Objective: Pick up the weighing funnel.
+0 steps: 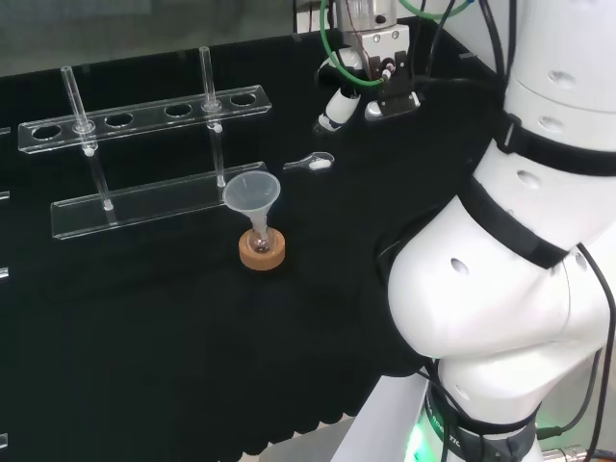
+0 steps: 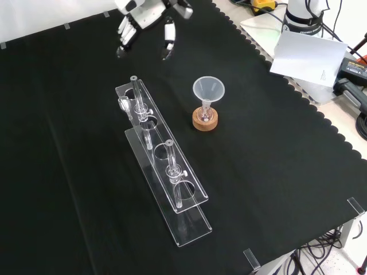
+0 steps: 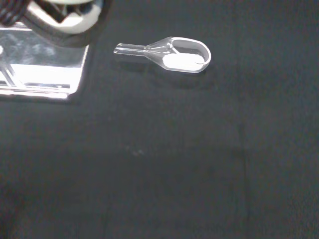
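The weighing funnel [image 1: 314, 162] is a small clear scoop with a short stem, lying flat on the black cloth just right of the rack's end in the head view. In the wrist view the weighing funnel [image 3: 179, 54] has a patch of white powder in its bowl. The hand [image 1: 339, 106] hangs above and a little beyond it, clear of the cloth. In the front view the hand [image 2: 150, 14] comes in at the top edge with its fingers [image 2: 168, 35] relaxed and spread downward, holding nothing.
A clear acrylic test-tube rack [image 1: 144, 111] [image 2: 166, 166] stands left of the weighing funnel in the head view; its base corner [image 3: 40, 64] appears in the wrist view. The big funnel [image 1: 252, 197] [image 2: 208, 91] stands in a small flask on a cork ring [image 1: 262, 252] [image 2: 205, 121].
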